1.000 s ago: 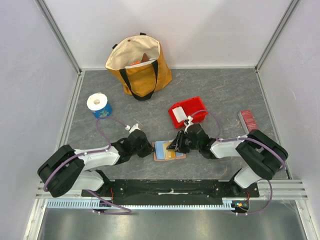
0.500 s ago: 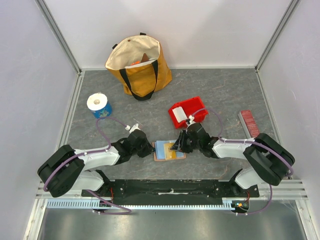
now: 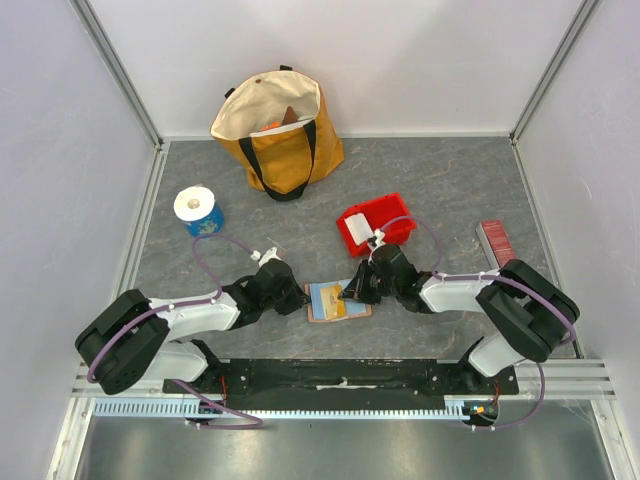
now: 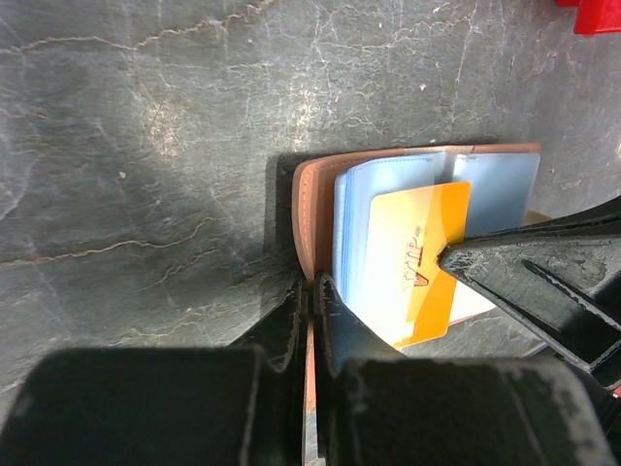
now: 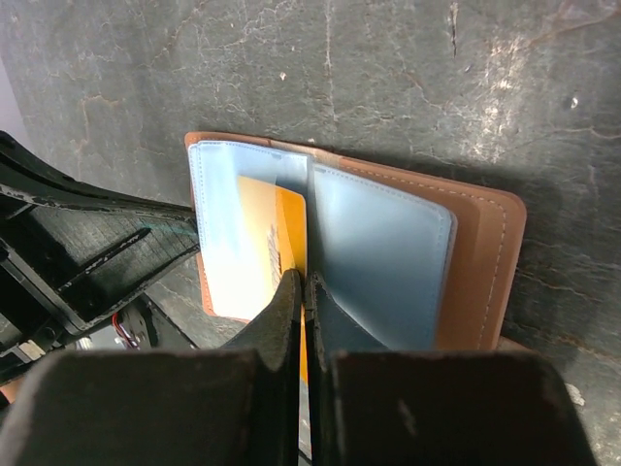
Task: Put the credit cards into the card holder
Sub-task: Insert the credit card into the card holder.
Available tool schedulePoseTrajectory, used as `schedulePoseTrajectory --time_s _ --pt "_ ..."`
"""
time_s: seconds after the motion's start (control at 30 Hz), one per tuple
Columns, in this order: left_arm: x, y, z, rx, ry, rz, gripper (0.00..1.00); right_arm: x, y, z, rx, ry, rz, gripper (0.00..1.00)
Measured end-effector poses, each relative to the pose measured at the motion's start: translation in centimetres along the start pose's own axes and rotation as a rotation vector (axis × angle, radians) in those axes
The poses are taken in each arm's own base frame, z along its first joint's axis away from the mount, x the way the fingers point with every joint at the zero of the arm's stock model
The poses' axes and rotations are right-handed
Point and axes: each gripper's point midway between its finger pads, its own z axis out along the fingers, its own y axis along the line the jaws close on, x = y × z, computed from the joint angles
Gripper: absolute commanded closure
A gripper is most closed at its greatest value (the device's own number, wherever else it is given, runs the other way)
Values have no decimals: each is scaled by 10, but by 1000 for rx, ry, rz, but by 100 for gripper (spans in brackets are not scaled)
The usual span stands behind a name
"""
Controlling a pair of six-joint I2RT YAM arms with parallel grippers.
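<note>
left gripper (image 4: 309, 289) grips card holder (image 4: 312, 199) | right gripper (image 5: 306, 287) grips card (image 5: 274, 228) | grey table (image 3: 455, 180), white walls (image 3: 350, 60)

Matt tan leather card holder (image 5: 490, 262); glossy plastic card (image 4: 417, 262).

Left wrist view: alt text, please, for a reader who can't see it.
The left gripper is shut on the edge of the open tan card holder on a dark table. The right gripper pinches a yellow card lying over its light blue sleeves.

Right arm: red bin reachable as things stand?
Probably yes: red bin sits just beyond the right gripper, nothing between. But that gripper is shut on the yellow card, so release first.
</note>
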Motion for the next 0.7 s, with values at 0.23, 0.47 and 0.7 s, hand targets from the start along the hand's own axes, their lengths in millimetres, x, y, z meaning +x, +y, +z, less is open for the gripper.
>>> schedulePoseTrajectory --time_s 0.23,0.47,0.7 --pt "0 0 1 10 -4 -1 98 -5 3 3 -11 -24 40 100" --pt "0 -1 1 22 -10 -2 98 -6 1 4 -24 -57 108 100" --pt "0 -1 1 25 -10 -2 98 -1 1 9 -65 -65 186 99"
